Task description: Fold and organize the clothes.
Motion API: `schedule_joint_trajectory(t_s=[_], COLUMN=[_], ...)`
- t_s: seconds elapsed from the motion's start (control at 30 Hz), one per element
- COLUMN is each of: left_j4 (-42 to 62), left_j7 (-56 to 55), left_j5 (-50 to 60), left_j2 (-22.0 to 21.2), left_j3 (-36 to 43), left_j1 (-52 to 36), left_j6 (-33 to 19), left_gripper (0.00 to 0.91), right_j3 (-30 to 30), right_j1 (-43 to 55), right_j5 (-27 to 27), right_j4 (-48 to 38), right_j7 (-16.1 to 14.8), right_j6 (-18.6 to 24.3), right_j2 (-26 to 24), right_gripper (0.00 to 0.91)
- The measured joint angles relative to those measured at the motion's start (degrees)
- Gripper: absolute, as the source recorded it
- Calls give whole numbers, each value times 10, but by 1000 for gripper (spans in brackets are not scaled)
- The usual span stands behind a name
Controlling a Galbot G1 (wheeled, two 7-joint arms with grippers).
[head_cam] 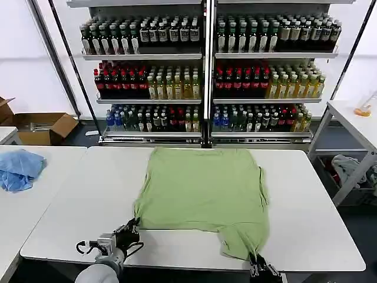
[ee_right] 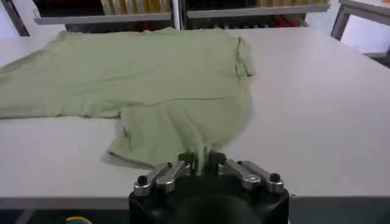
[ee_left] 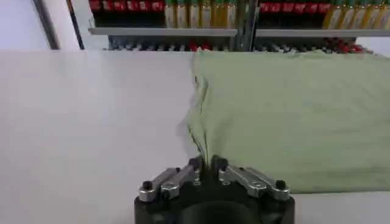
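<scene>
One green polo shirt [head_cam: 200, 191] lies flat in the tabletop [head_cam: 306, 194] middle, its long axis running from left to right. The left gripper [head_cam: 131, 227] has its fingers closed on the shirt's near-left corner. The right gripper [head_cam: 259, 264], at the near edge, pinches the near-right sleeve.

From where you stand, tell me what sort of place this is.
Probably a mock shop or test room: racks of bottled drinks stand behind a white table where a green shirt lies spread, and a cardboard box sits on the floor.
</scene>
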Motion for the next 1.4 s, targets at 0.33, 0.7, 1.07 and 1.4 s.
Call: schedule_joint_trajectory(t_s=[0.33, 0.7, 1.07, 1.4], left_j4=[-39, -109, -128, -84], left_j7=[12, 14, 13, 12], left_j5=[-60, -105, -139, -135], left_j2=[2, 14, 37, 54], left_j3=[-19, -64, -89, -62], left_j1=[31, 63, 51, -11], left_j6=[-2, -12, -18, -25], left_gripper=[20, 20, 20, 20], right_j3=[19, 45, 50, 31], right_j1=[-29, -32, 30, 139], right_j5=[-7, 2, 24, 46], right_j4=[46, 89, 70, -5], right_j7=[-10, -16, -12, -9], right_j6=[28, 45, 47, 40], right_j2=[-15, -32, -57, -80], right_gripper=[0, 0, 0, 0])
